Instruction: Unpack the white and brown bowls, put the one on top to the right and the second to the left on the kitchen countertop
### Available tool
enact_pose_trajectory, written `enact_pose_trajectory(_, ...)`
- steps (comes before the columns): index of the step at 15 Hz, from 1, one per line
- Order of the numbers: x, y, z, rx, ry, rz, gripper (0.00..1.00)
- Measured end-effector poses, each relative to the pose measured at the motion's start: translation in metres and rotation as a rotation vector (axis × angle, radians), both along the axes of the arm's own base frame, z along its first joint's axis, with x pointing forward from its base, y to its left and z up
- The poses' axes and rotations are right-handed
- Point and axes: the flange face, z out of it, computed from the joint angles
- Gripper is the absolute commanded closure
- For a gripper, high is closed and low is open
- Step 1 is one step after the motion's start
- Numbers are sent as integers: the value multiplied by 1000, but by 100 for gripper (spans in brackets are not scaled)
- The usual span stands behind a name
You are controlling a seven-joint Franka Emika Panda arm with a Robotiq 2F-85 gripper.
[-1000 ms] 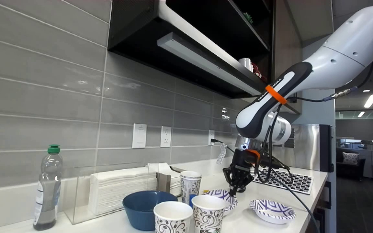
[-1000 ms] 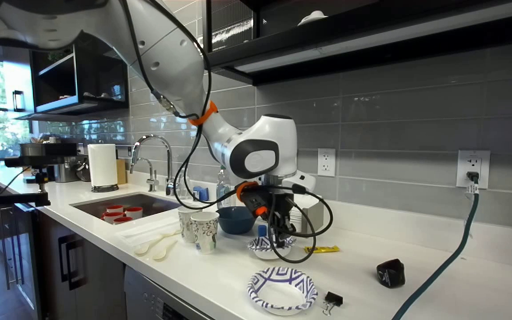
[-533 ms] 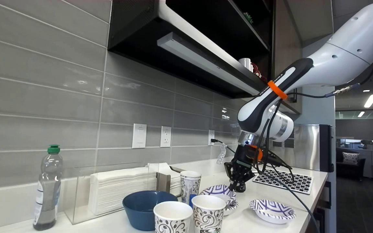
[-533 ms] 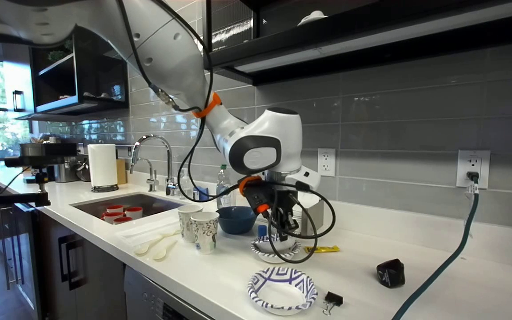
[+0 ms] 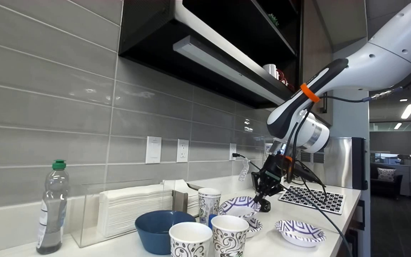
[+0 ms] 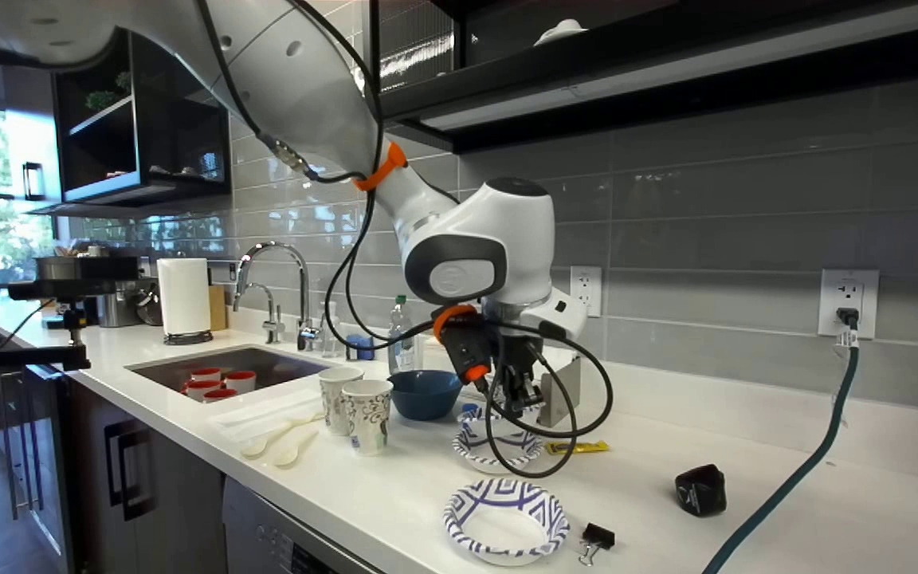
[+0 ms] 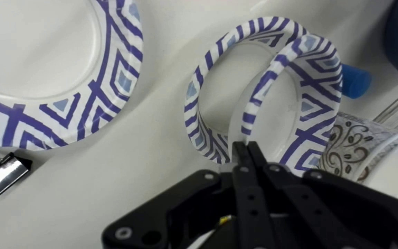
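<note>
Set narrow, its jaws nearly meeting, the tool (image 7: 247, 144) grips the rim of the upper bowl (image 7: 283, 103), white with a purple zigzag border. That bowl is tilted, slanting over the lower bowl (image 7: 225, 83), which has the same pattern and sits on the bench (image 6: 626, 486). The two overlap in the wrist view; whether they touch cannot be told. A third bowl (image 6: 507, 522) of the kind stands upright and apart from the pair, nearer the front edge of the bench, with a black binder clip (image 6: 597, 536) just beside it.

Close to the upper bowl are a small blue object (image 7: 356, 81) and a stack of paper cups (image 7: 346, 147) with a brown scroll print. Two more printed cups (image 5: 191, 239) stand side by side next to a plain blue bowl (image 5: 161, 232), and behind it white napkins (image 5: 130, 210) sit in a clear box (image 5: 89, 217) by the grey tiled wall (image 5: 41, 107). A green-capped bottle (image 5: 52, 210) stands at the box's end. In an exterior view, a yellow packet (image 6: 578, 447) lies near the lower bowl, a black bundle (image 6: 700, 490) farther along, and pale spoons (image 6: 290, 455) beside the cups.
</note>
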Motion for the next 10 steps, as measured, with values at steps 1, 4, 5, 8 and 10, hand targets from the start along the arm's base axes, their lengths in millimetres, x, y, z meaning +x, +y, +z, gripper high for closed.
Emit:
enact_pose_trajectory(1, -5, -5, 3, 7, -12, -5, 99)
enact_pose_trajectory(4, -21, -21, 15, 19, -41, -33, 99)
enact_pose_trajectory(5, -27, -28, 19, 24, -54, -50, 99)
enact_pose_trajectory(8, -41, -49, 27, 54, -103, -125, 99)
enact_pose_trajectory(10, -48, -65, 27, 82, -135, -183, 99)
